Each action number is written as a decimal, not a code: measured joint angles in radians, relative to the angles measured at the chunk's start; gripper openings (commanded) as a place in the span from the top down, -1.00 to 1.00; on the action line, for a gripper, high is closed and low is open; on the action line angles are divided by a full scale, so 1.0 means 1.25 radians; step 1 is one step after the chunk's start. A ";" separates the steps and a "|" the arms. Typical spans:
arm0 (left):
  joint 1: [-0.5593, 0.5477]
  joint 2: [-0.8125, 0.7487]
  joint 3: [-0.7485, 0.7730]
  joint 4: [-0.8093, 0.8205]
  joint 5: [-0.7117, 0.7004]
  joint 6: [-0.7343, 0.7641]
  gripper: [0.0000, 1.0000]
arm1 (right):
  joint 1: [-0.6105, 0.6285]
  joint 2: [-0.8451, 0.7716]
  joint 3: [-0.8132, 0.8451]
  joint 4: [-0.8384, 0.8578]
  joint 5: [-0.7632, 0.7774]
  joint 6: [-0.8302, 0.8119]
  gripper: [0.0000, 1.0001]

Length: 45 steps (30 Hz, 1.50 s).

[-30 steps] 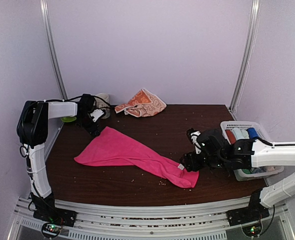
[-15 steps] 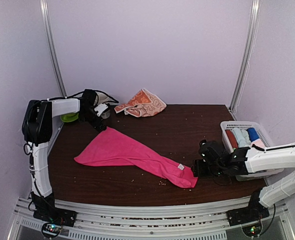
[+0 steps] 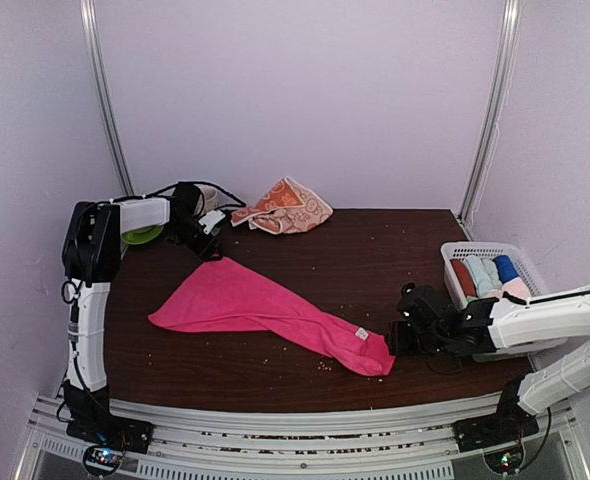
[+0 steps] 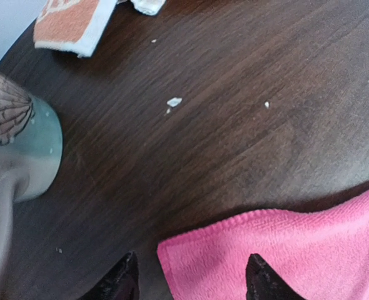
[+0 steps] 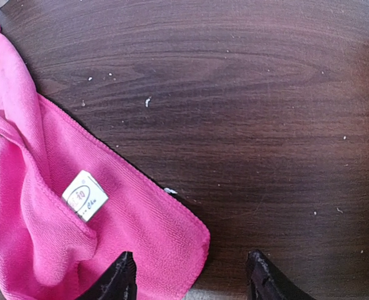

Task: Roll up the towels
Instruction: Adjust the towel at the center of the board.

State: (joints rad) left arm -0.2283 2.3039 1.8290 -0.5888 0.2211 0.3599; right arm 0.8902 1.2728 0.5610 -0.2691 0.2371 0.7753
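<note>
Pink towel [image 4: 284,256] lies on the worktop [image 3: 355,255], and one rounded corner of it sits between the left jaws. These are released, their black tips wide apart over the dark wood grain. The right jaws are spread too (nothing gripped), with the towel's opposite corner between them, closer to the right tip. Its cloth has a fine, soft pile and a stitched hem. A white sewn-in tag [image 5: 84,195] near the right-hand corner carries red print too small to read. Seen from above, the towel tapers from a broad rear-left end to a narrow front-right one. The orange towel [image 3: 283,206], patterned in white, lies crumpled at the far edge. A pale glazed mug [image 4: 28,156] stands near the left jaws. A white slatted basket [image 3: 485,247] holds rolled cloths beyond the right arm.
</note>
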 measured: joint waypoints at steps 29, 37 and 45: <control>0.039 0.094 0.112 -0.069 0.104 -0.013 0.52 | 0.000 -0.025 -0.017 -0.028 0.024 0.024 -0.20; 0.042 0.099 0.117 -0.071 0.115 -0.009 1.00 | 0.000 -0.014 -0.013 -0.053 0.026 0.037 -0.19; 0.042 0.100 0.118 -0.076 0.133 -0.006 1.00 | 0.000 0.001 -0.041 -0.015 0.021 0.058 -0.14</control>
State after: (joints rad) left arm -0.1757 2.4290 1.9770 -0.6838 0.3874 0.3523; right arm 0.8902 1.2736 0.5098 -0.2874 0.2638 0.8478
